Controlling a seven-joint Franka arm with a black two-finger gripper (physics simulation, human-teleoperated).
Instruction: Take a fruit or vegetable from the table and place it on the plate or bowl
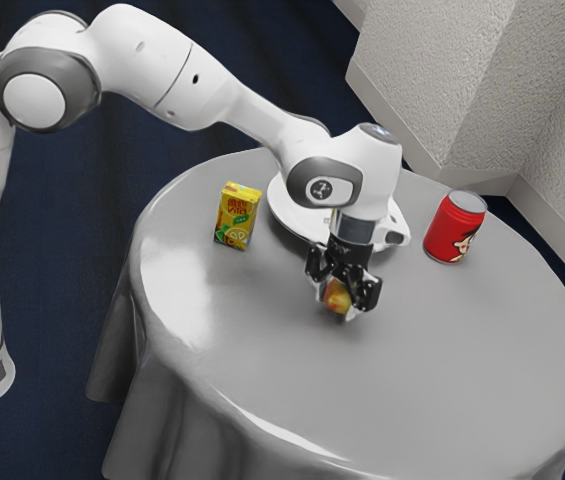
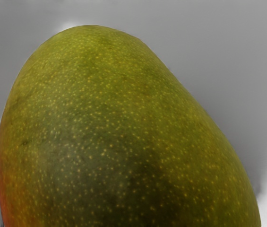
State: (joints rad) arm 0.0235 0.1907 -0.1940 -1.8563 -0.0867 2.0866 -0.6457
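Note:
A mango [image 1: 338, 296], green-yellow with a red-orange blush, sits between the black fingers of my gripper [image 1: 343, 297] near the middle of the round grey table [image 1: 442, 380]. Both fingers press its sides, so the gripper is shut on it. Whether the fruit rests on the cloth or hangs just above it cannot be told. In the wrist view the mango [image 2: 119, 142] lies directly under my hand, speckled green with an orange edge. A white plate [image 1: 287, 207] lies just behind the gripper, partly hidden by my wrist.
A yellow juice carton [image 1: 237, 214] stands to the exterior view's left of the plate. A red soda can [image 1: 454, 227] stands to the plate's right. A white wall corner rises behind the table at upper right. The grey cloth drapes over the table edge.

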